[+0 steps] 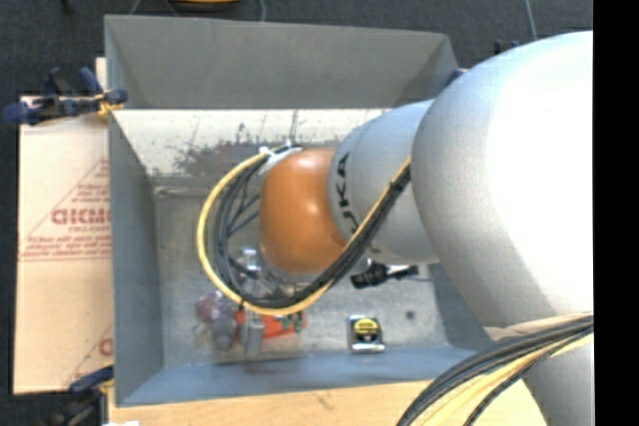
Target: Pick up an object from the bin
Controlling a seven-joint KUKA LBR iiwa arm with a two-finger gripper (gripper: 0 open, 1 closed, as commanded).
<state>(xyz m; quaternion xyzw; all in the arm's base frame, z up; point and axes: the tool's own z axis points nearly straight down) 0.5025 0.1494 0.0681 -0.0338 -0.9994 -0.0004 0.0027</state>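
Note:
My gripper (249, 330) reaches down near the bin's front left, mostly hidden under the arm's orange cover and cables. Right by it lie a purplish, translucent lumpy thing (212, 309) on its left and an orange-red thing (276, 324) on its right, both touching or very close to it. Whether either one sits in the gripper I cannot tell. A small yellow and black tape measure (366, 333) lies apart from it to the right, by the bin's front wall.
The arm comes in from the right and covers the middle and right of the bin. Bare grey floor shows along the left wall and at the back, where the wall is scuffed.

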